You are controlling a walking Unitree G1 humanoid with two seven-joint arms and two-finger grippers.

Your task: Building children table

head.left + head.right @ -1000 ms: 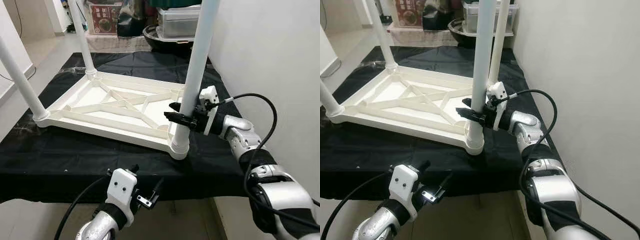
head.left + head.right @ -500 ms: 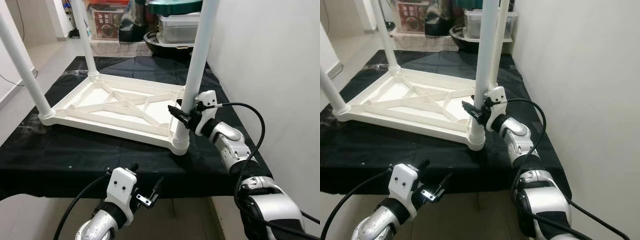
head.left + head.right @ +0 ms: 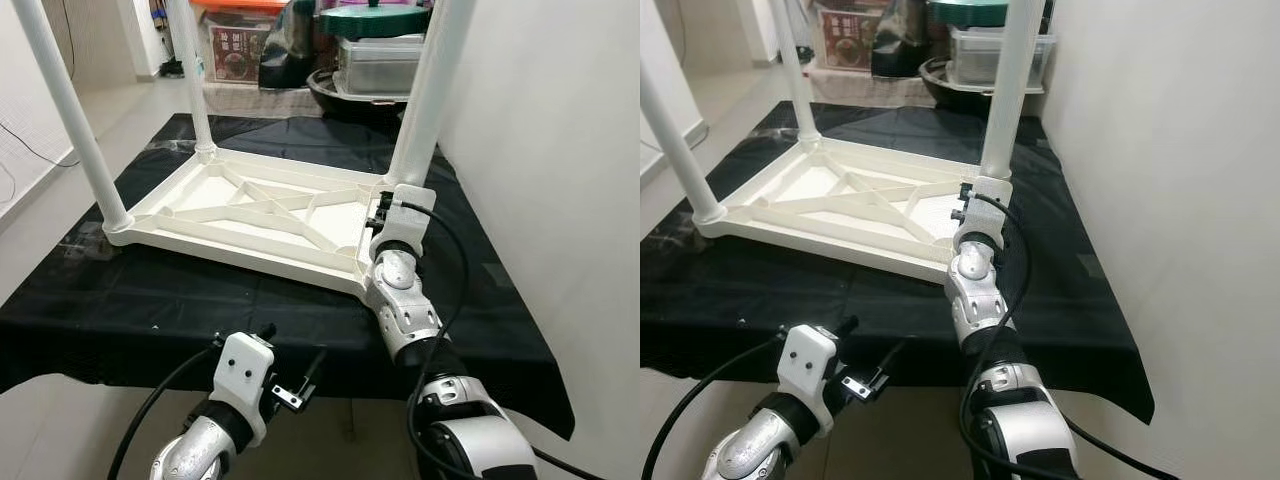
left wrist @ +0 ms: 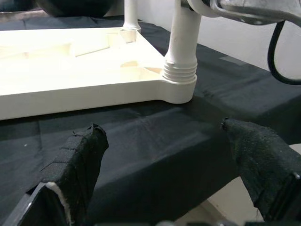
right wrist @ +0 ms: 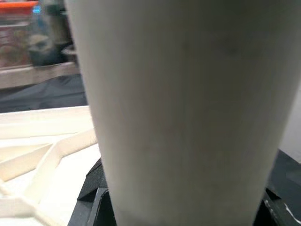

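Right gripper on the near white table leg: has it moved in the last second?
Yes. The right gripper has swung round the near white plastic table leg, from its wall side to the robot's side.

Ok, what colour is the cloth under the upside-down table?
Black; the cloth shows best in the left eye view.

We note the upturned table top [image 3: 250,215] covers part of the black-draped bench [image 3: 150,310]; its upright legs [image 3: 418,120] block passage at the corners. A bare black strip lies open along the near edge and right side. The wall [image 3: 560,150] closes the right. Bins and boxes [image 3: 375,60] crowd the far end.
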